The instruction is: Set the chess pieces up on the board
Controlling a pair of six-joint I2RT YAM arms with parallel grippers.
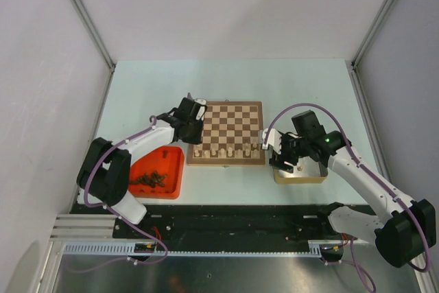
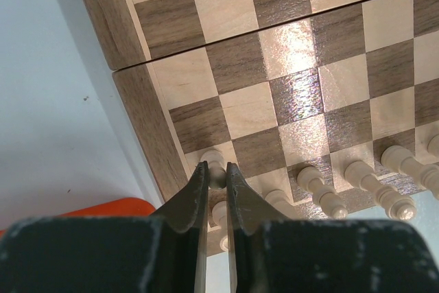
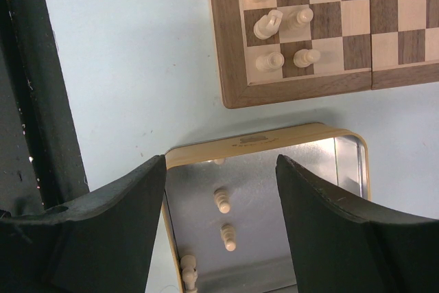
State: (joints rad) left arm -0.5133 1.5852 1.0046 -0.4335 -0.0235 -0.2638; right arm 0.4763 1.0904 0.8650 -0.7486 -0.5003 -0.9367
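The board (image 1: 226,121) lies mid-table, with pale chess pieces (image 1: 226,149) lined along its near rows. My left gripper (image 1: 197,136) is at the board's near left corner. In the left wrist view it (image 2: 217,169) is shut on a pale pawn (image 2: 216,162) that stands on a square beside the rim; more pale pieces (image 2: 363,183) stand to its right. My right gripper (image 1: 291,162) is open and empty over the gold tin (image 1: 300,180). In the right wrist view it (image 3: 221,162) hangs above several pale pieces (image 3: 221,200) lying in the tin (image 3: 254,141).
A red tray (image 1: 175,169) holding dark pieces (image 1: 151,180) sits left of the board, near my left arm; its edge shows in the left wrist view (image 2: 103,207). Several pale pieces (image 3: 269,25) stand on the board's corner nearest the tin. Grey walls enclose the table.
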